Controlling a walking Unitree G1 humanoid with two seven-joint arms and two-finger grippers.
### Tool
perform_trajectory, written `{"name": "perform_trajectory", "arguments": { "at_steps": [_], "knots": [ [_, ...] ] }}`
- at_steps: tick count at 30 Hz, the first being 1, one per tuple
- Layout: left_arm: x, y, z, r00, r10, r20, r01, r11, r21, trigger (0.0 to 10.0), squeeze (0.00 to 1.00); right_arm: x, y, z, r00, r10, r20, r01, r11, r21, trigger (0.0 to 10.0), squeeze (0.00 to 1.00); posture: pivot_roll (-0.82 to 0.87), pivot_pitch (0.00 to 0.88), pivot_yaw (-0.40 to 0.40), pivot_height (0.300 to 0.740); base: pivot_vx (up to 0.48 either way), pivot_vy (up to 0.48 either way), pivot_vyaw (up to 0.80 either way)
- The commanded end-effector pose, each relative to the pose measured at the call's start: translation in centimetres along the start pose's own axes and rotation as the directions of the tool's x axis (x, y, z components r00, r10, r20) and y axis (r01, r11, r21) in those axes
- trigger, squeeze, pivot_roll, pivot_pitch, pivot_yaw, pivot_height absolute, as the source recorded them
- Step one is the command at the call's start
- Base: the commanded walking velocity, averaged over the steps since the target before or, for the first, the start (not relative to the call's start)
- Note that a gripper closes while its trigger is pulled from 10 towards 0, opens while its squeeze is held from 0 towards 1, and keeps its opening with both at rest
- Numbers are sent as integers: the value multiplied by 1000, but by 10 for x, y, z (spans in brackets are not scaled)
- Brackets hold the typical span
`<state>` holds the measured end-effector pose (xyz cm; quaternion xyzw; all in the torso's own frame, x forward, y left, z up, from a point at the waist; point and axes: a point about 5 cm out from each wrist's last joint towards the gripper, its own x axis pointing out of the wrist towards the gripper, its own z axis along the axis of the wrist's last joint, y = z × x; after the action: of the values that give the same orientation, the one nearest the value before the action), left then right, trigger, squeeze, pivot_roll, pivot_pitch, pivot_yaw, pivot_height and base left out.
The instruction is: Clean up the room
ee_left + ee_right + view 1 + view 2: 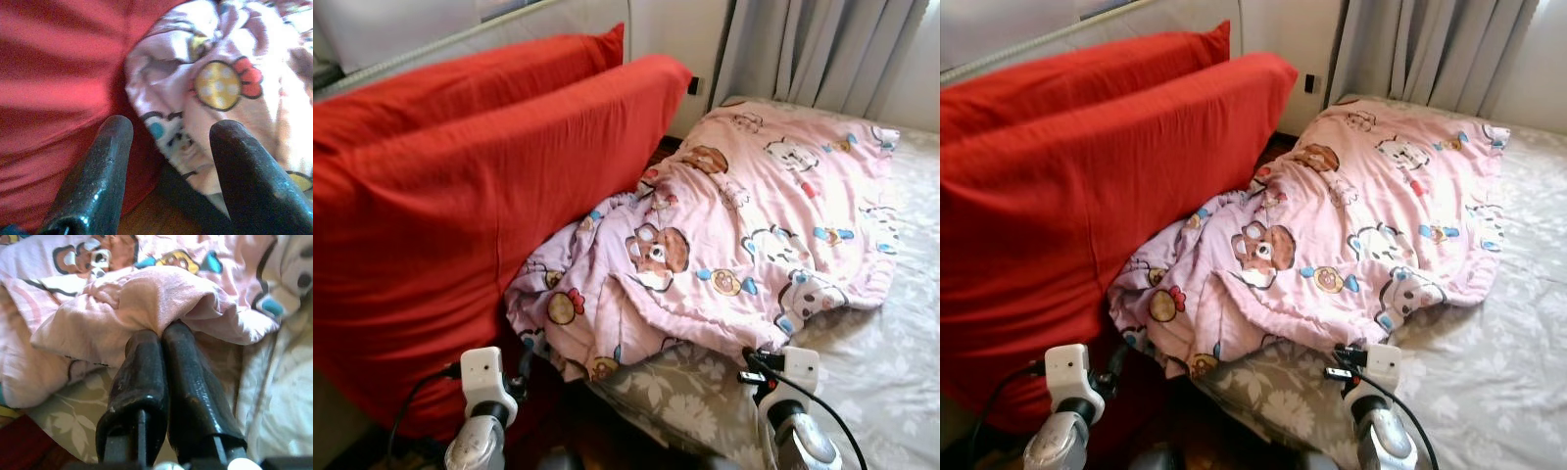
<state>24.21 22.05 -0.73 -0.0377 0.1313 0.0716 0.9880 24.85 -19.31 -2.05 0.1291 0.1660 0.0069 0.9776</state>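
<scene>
A pink cartoon-print blanket [754,225] lies rumpled across the bed, one corner hanging off the near left edge. Two big red pillows [460,196] lean against the wall to its left and press on that corner. My right gripper [161,330] is shut, its tips pinching a puckered fold of the blanket's [146,298] near edge. My left gripper [171,127] is open, low between the red pillow [58,73] and the hanging blanket corner [215,88], touching neither.
The grey flower-print mattress [891,362] shows bare at the right and front. Grey curtains [822,49] hang behind the bed. Dark wood floor [156,215] lies in the narrow gap under the pillows. My two silver forearms [481,411] rise at the bottom.
</scene>
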Motion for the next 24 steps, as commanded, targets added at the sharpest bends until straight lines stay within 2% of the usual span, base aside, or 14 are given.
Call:
{"name": "perform_trajectory", "arguments": {
  "at_steps": [1, 3, 6, 10, 12, 17, 20, 24],
  "knots": [
    [-3, 8, -7, 999, 24, -34, -25, 1000, -10, 10000, 0, -1, -2, 2, 1000, -14, 19, 14, 1000, -12, 10000, 0, 43, 0, -2, 725, 0, 0, 0],
    [-7, 13, -17, 995, 41, -92, -42, 999, -7, 10000, 0, -1, -4, 4, 999, -42, 33, 42, 999, -6, 10000, 0, 44, 0, 1, 740, 0, 0, 0],
    [-13, 15, -31, 985, 50, -165, -51, 999, -5, 10000, 0, 0, -4, 5, 998, -50, 34, 52, 997, -58, 10000, 0, 41, 0, 3, 740, 0, 0, 0],
    [-20, 19, -46, 962, 78, -260, -80, 997, 3, 10000, 0, 2, -5, 10, 996, -64, 59, 66, 997, -31, 10000, 0, 50, 0, -4, 740, 0, 0, 0],
    [-21, 19, -47, 960, 82, -269, -84, 996, 3, 10000, 0, 2, -5, 10, 996, -64, 58, 66, 997, -34, 10000, 0, 50, 0, -4, 740, 0, 0, 0],
    [-34, 15, -68, 914, 67, -399, -57, 998, 37, 10000, 0, 5, -1, 11, 996, -74, 58, 76, 997, -28, 10000, 0, 53, 0, -10, 740, 0, 0, 0],
    [-40, 17, -75, 898, 84, -431, -77, 996, 34, 10000, 0, 5, 0, 11, 995, -78, 62, 80, 996, -28, 10000, 0, 44, 0, -7, 740, 0, 0, 0],
    [-41, 17, -76, 896, 84, -436, -79, 996, 30, 10000, 0, 6, 0, 12, 994, -84, 66, 86, 996, -27, 10000, 0, 42, 0, -7, 740, 0, 0, 0]
  ]
}}
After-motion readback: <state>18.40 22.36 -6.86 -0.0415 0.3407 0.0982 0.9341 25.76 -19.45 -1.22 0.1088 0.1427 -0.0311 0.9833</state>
